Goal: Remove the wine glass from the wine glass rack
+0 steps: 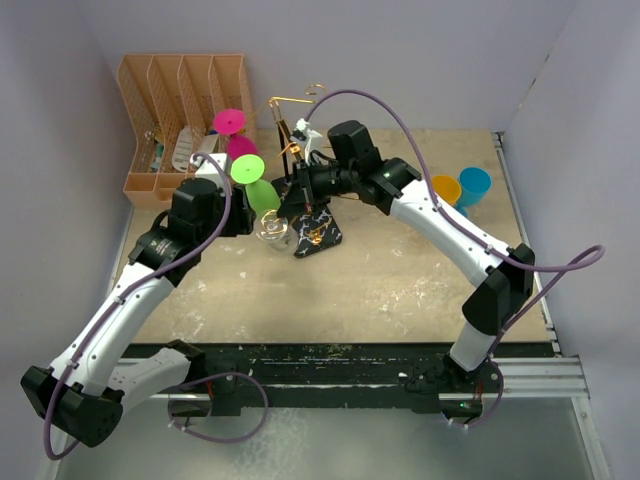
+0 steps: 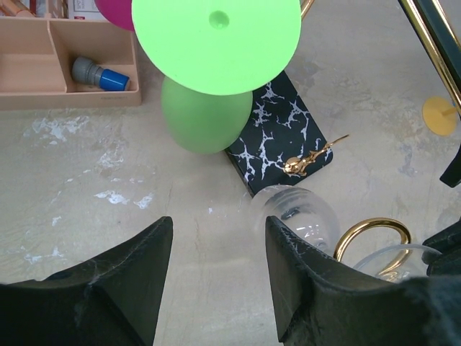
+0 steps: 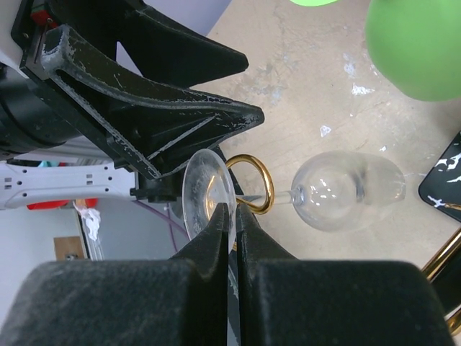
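**Right claw pinches the foot of the see-through glass**

I see my right claw (image 3: 232,210) squeezed all the way together. The thin edge of the wine glass's round foot looks caught between its two tips. I think it has hold of the glass there.

The wine glass (image 3: 346,191) is clear. It lies on its side, high above the table (image 1: 400,290). Its thin stem goes through a gold loop at the end of one arm of the rack (image 2: 281,130). The foot is on one side of the loop and the round bowl is on the other. So the glass is on the rack, not off it.

My left claw (image 2: 218,225) is partly open. It holds nothing. I see bare table between its tips. The bowl of the wine glass is just beside its right tip.

A green glass (image 2: 205,115) hangs upside down next to the black base of the rack. One pink glass hangs past it. An orange box with slots (image 1: 180,100) sits in the far left corner.
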